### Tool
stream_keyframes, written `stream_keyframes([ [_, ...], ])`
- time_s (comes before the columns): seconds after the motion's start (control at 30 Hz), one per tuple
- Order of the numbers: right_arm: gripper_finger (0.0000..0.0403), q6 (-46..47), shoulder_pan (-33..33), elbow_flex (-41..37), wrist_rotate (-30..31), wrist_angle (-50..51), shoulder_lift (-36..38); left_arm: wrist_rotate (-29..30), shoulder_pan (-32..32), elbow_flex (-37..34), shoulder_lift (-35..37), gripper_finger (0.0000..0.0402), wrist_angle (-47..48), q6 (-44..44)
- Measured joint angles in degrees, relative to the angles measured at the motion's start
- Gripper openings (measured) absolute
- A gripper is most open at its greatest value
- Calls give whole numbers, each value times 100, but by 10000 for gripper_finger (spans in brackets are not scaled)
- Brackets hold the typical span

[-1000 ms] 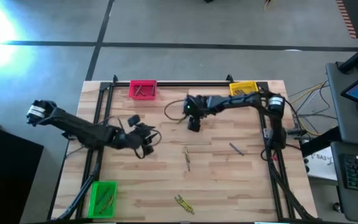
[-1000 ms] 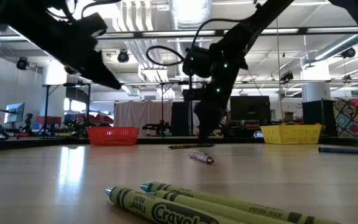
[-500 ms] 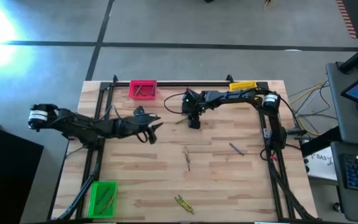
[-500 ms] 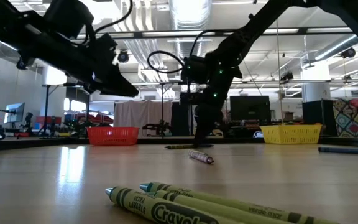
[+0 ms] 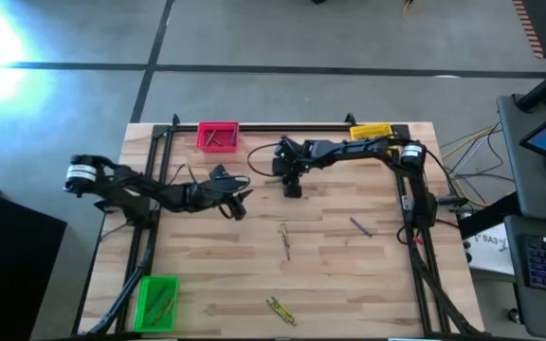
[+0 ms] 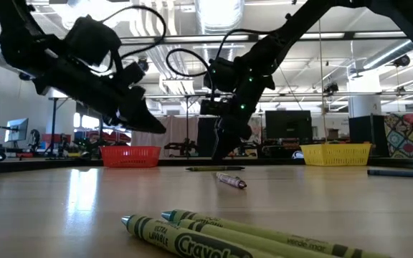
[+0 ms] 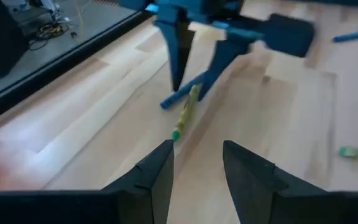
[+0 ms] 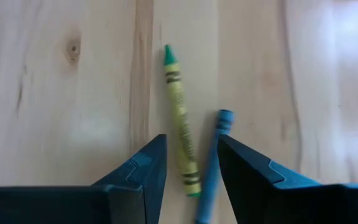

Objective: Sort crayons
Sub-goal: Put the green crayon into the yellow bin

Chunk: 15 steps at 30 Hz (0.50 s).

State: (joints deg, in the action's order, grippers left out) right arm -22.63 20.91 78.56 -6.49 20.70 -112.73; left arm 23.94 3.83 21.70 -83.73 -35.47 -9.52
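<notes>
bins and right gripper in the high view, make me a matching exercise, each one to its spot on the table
Things:
1. pink bin
2. yellow bin
3. green bin
4. right gripper

Places:
a. near left corner
b. far edge, right end
c. far middle of the table, over two crayons
d. far edge, left of centre

Pairs: 1-d, 2-b, 3-a, 4-c

Two crayons [image 8: 194, 152] side by side under right tool [image 5: 292, 186], left tool [image 5: 237, 206] nearby
</notes>
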Motion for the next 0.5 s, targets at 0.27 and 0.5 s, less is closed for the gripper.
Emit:
stream_keyframes([
  [0.27, 123, -66, -32, -7, -365, -400, -232, -398, 428, 204, -859, 116, -370, -22],
  [0.5, 96, 207, -40, 6, -438, -388, -335, -546, 696, 922, -1551, 115, -100, 8],
])
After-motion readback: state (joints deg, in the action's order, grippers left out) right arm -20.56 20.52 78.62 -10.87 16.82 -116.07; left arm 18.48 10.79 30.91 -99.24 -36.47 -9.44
